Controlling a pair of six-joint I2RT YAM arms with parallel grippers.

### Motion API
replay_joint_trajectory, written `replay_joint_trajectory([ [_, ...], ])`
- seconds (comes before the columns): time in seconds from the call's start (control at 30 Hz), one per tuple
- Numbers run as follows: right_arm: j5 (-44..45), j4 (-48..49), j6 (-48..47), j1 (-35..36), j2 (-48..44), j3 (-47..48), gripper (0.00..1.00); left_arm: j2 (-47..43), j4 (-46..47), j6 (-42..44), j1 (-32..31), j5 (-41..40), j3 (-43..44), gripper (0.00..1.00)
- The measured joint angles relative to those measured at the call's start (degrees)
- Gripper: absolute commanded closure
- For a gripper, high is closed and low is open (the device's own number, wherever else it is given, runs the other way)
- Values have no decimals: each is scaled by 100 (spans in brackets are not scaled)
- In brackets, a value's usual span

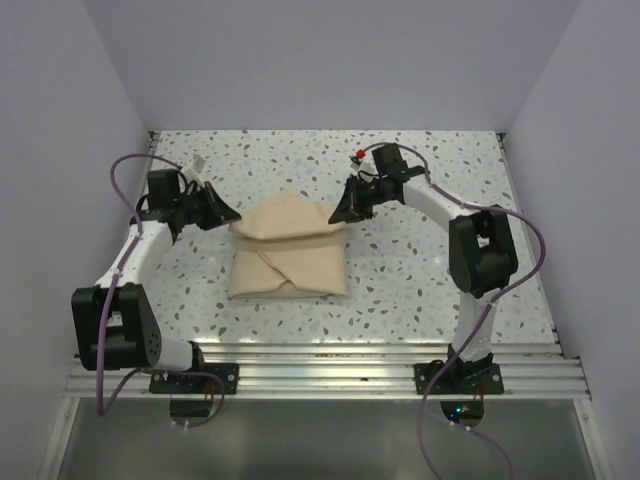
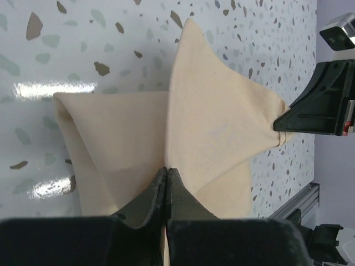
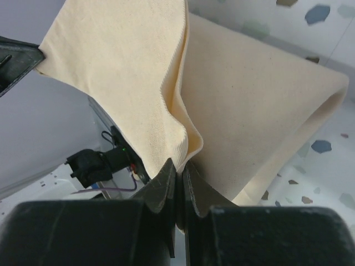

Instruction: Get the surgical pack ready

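The surgical pack (image 1: 288, 262) is a folded tan cloth bundle in the middle of the speckled table. Its far flap (image 1: 288, 215) is lifted and stretched between both grippers. My left gripper (image 1: 233, 218) is shut on the flap's left corner; the left wrist view shows its jaws (image 2: 166, 173) pinching the cloth (image 2: 216, 127). My right gripper (image 1: 338, 213) is shut on the flap's right corner, seen in the right wrist view (image 3: 180, 166) with the cloth (image 3: 260, 111) folded between the fingers. The tray, scissors, forceps, gauze and packets are hidden.
The speckled tabletop (image 1: 420, 280) lies around the bundle, with white walls at the left, back and right. An aluminium rail (image 1: 320, 375) with both arm bases runs along the near edge.
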Motion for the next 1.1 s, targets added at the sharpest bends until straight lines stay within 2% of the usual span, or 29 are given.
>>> replay_joint_trajectory([
  [0.17,39,-96,-254,166,-251,-505,97,-278,-149,44,0,-155,-619,100],
  [0.73,35,-240,-896,566,-848,-1572,92,-1008,-444,105,0,-474,-1390,100],
  [0.93,39,-387,-1093,778,-946,-1998,75,-1025,-717,74,-2,-592,-1578,99],
  [0.97,39,-431,-1126,820,-973,-2044,72,-1038,-737,50,-2,-621,-1578,93],
  [1.03,31,-481,-1213,918,-1029,-2109,69,-1058,-776,-28,-2,-656,-1578,91],
  [1.1,15,-525,-1316,979,-1102,-2166,64,-1073,-839,-83,-2,-688,-1578,81],
])
